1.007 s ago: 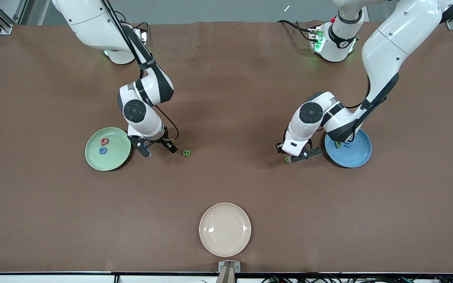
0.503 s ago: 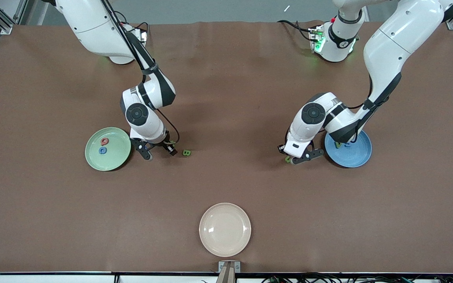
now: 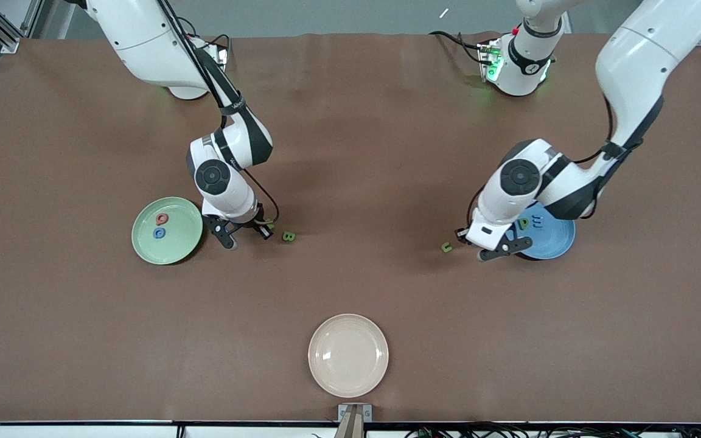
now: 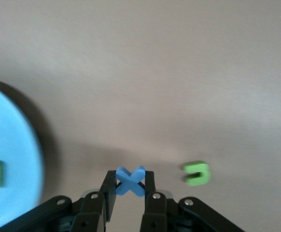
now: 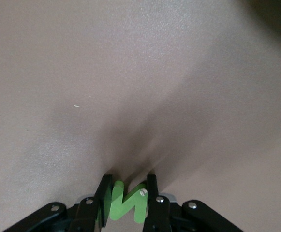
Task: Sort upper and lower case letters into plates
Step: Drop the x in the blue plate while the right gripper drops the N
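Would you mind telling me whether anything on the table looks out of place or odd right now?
Nothing stands out. The left gripper is shut on a blue X beside the blue plate; the right gripper is shut on a green zigzag letter beside the green plate. A green B and a green u-shaped letter lie loose.

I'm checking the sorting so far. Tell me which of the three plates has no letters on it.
The cream-white plate, nearest the front camera. The pale green plate holds a red and a blue letter, and the bright blue plate holds letters too.
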